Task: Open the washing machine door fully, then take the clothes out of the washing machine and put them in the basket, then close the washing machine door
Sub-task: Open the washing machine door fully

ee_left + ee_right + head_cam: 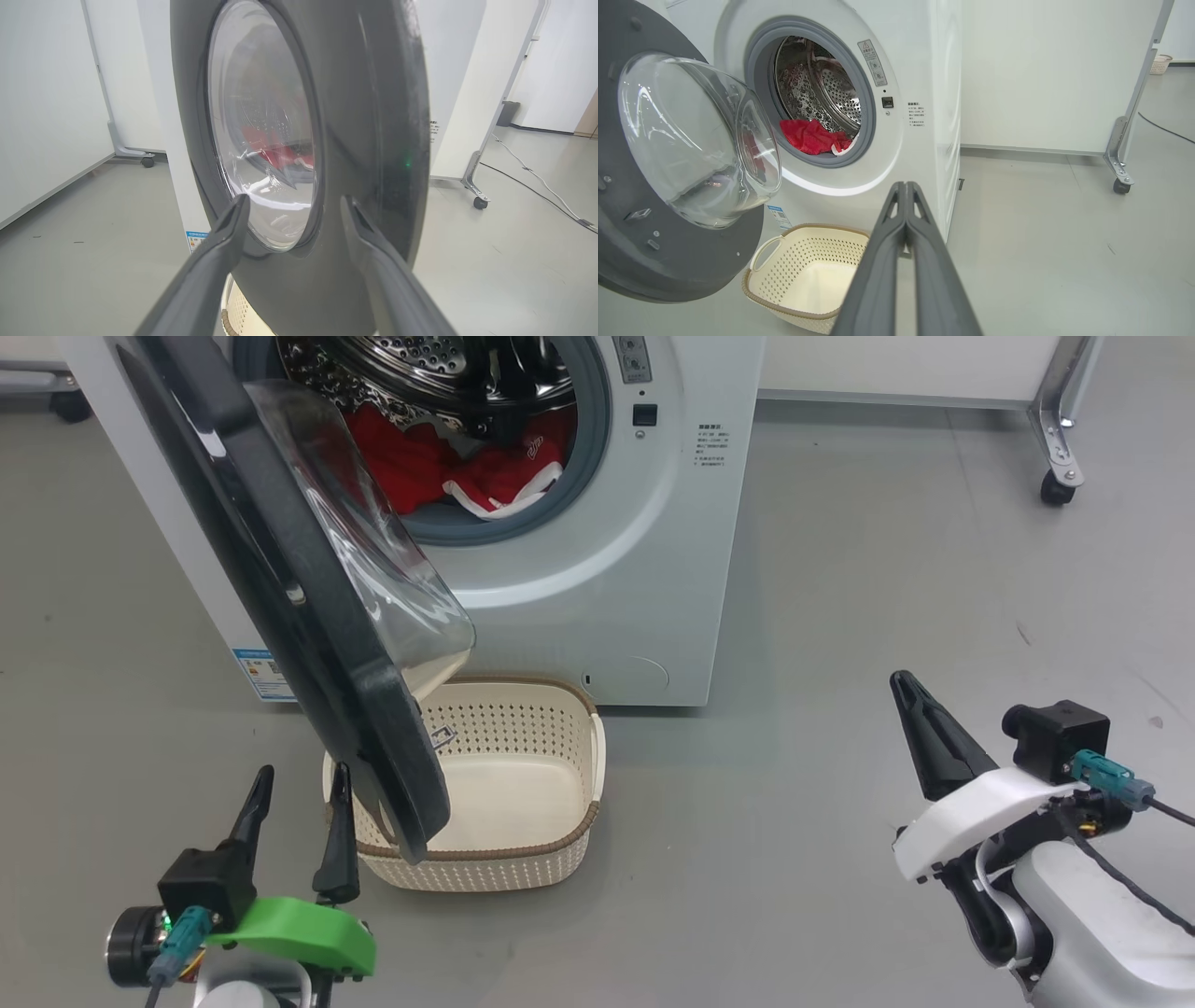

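The left tool (303, 770), spread wide and empty, stood just before the half-open washing machine door (280, 560), probably to pull it wider; the right tool (902, 683) was pressed together, empty. The clothes (420, 467) lay in the drum (411, 355).

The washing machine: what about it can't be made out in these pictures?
- Clothes: head view, the door covers part of the pile; their number is unclear.
- Basket: head view, the door hides its left end.
- Printed text on the washing machine: head view, too small to read.
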### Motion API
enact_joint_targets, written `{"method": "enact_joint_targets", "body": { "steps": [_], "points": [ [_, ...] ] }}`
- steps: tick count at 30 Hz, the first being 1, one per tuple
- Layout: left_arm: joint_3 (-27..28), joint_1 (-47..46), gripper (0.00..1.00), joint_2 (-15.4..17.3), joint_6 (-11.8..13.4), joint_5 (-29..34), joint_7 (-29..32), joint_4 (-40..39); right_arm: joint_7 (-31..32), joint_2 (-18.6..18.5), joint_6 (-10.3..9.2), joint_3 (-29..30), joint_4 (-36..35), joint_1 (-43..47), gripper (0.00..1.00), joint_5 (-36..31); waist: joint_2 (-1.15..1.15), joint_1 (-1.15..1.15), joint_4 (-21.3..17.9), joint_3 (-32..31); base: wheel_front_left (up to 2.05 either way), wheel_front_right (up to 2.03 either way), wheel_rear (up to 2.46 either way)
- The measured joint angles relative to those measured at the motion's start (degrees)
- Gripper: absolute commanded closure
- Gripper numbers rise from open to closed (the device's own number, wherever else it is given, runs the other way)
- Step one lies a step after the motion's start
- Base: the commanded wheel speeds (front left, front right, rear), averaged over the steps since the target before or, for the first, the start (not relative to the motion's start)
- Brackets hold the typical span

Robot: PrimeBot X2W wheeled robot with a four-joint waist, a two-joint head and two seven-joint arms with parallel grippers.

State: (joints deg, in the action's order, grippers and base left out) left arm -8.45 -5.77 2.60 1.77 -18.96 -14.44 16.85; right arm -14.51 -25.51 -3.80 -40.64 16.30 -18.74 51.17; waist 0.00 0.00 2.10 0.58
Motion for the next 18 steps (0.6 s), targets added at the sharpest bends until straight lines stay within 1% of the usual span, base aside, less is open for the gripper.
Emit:
{"method": "enact_joint_targets", "body": {
  "steps": [1, 2, 3, 4, 5, 7, 11, 18],
  "points": [
    [0.42, 0.00, 0.00, 0.02, 0.00, 0.00, 0.00, -0.22, 0.00, 0.46, -0.44, 0.68, -0.80, 0.15, 1.00, -1.24, 0.00, 0.00, -0.15, 0.06, 0.00, 0.00, 0.00],
    [0.70, 0.01, 0.00, 0.04, 0.00, 0.00, 0.00, -0.36, 0.00, 0.86, -0.46, 1.47, -1.56, 0.23, 1.00, -2.23, 0.00, 0.00, -0.30, 0.11, 0.00, 0.00, 0.00],
    [0.70, 0.01, 0.00, 0.04, 0.00, 0.05, 0.00, -0.38, 0.00, 1.29, -0.71, 2.75, -2.32, 0.48, 0.66, -2.52, 0.00, 0.00, -0.44, 0.18, 0.00, 0.00, 0.00],
    [0.70, 0.01, 0.00, 0.03, 0.00, 0.22, 0.00, -0.40, 0.01, 1.57, -1.00, 3.78, -2.99, 0.80, 0.41, -2.88, 0.00, 0.00, -0.53, 0.25, 0.00, 0.00, 0.00],
    [0.75, 0.01, 0.00, 0.02, 0.00, 0.35, 0.00, -0.43, 0.01, 1.87, -1.32, 4.82, -3.61, 1.19, 0.00, -3.64, 0.00, 0.00, -0.60, 0.30, 0.00, 0.00, 0.00],
    [0.92, 0.01, 0.00, 0.01, 0.00, 0.35, 0.00, -0.55, 0.01, 2.65, -1.51, 6.83, -4.66, 2.29, 0.00, -4.59, 0.00, 0.00, -0.74, 0.38, 0.00, 0.00, 0.00],
    [1.25, 0.07, 0.00, 0.01, -0.01, 0.35, 0.00, -0.59, 0.01, 3.94, -1.93, 8.76, -5.88, 5.22, 0.00, -6.26, 0.00, 0.00, -1.00, 0.49, 0.00, 0.00, 0.00],
    [1.64, 0.26, 0.00, 0.01, -0.04, 0.41, 0.00, -0.59, 0.01, 5.16, -1.98, 10.24, -7.49, 8.45, 0.00, -9.68, 0.00, 0.00, -1.29, 0.59, 0.00, 0.00, 0.00]
  ]
}}
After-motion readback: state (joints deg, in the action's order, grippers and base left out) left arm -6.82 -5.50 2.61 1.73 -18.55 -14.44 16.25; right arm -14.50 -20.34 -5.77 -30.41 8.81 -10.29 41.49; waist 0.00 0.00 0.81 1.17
